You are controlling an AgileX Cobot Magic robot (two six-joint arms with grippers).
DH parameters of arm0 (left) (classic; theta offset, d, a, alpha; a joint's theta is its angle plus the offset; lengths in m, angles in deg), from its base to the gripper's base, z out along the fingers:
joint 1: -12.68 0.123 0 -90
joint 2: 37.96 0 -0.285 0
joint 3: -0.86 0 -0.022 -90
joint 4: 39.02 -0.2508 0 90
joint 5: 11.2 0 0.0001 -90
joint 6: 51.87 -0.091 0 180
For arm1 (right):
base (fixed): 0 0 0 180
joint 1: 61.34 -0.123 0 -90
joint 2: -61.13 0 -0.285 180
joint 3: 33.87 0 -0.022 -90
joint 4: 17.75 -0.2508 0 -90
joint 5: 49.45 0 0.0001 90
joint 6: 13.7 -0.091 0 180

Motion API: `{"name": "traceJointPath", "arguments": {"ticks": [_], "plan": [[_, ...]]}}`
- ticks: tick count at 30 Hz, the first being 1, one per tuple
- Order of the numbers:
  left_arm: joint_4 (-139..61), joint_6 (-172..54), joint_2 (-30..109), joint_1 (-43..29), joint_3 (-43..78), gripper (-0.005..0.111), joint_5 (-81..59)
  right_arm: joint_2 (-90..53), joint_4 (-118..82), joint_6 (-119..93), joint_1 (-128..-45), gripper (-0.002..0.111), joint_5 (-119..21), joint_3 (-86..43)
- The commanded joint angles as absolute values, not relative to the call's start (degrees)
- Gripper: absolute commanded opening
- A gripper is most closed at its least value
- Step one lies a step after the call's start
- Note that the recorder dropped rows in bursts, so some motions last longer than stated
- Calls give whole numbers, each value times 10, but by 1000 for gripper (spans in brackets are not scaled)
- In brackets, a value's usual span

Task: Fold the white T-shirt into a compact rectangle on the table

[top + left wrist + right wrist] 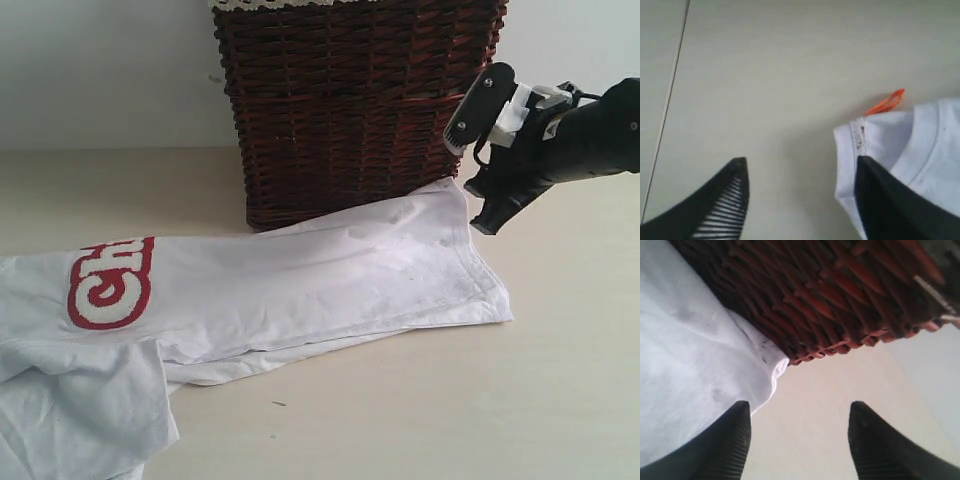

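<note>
White T-shirt (300,280) is flat on the table (450,400), already doubled lengthwise into a long band. Its long axis runs left-right, from the near left, where the red-outlined lettering (110,285) shows, to the far right. There the hem end butts against the foot of the wicker basket (360,110). A loose flap is bunched at the near-left corner.

Right hand (470,185) hovers well above the table near the far-right corner of the shirt, close beside the basket. Its wrist view shows the jaws well apart with nothing between them. The shirt edge lies beside one finger and bare table under the gap (797,410).

Left hand (801,165) is out of the exterior view. Its wrist view also shows the jaws apart and holding nothing. The neckband end with the orange tag (885,102) sits just beside one finger, partly behind it.

We judge the next fold is across the long axis. Each hand sits at its own end of the band, so either end could be carried toward the other. On the right side we'd watch the basket, since there is little clearance there.
</note>
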State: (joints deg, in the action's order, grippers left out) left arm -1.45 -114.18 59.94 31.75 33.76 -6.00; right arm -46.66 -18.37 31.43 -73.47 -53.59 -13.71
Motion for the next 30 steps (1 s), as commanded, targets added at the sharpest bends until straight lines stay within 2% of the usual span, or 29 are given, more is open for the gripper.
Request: {"name": "traceJointPath", "arguments": {"ticks": [1, 3, 5, 8, 16, 22, 30], "plan": [[10, -1094, 562, 314, 334, 32, -35, -448, -213, 252, -733, 50, -543, -136], [10, -1082, 548, 314, 334, 16, -3, -442, -223, 217, -733, 39, -558, -136], [15, -1082, 538, 314, 334, 0, 45, -440, -223, 204, -733, 22, -584, -136], [52, -1091, 535, 313, 333, 0, 123, -440, -223, 204, -733, 0, -634, -136], [86, -1113, 535, 261, 339, 0, 319, -446, -310, 176, -733, 0, -703, -136], [36, -1088, 536, 147, 381, 0, 330, -478, -313, 112, -733, 0, -713, -137], [-208, -871, 575, -24, 383, 0, 320, -486, -313, 113, -733, 0, -694, -137]]}}
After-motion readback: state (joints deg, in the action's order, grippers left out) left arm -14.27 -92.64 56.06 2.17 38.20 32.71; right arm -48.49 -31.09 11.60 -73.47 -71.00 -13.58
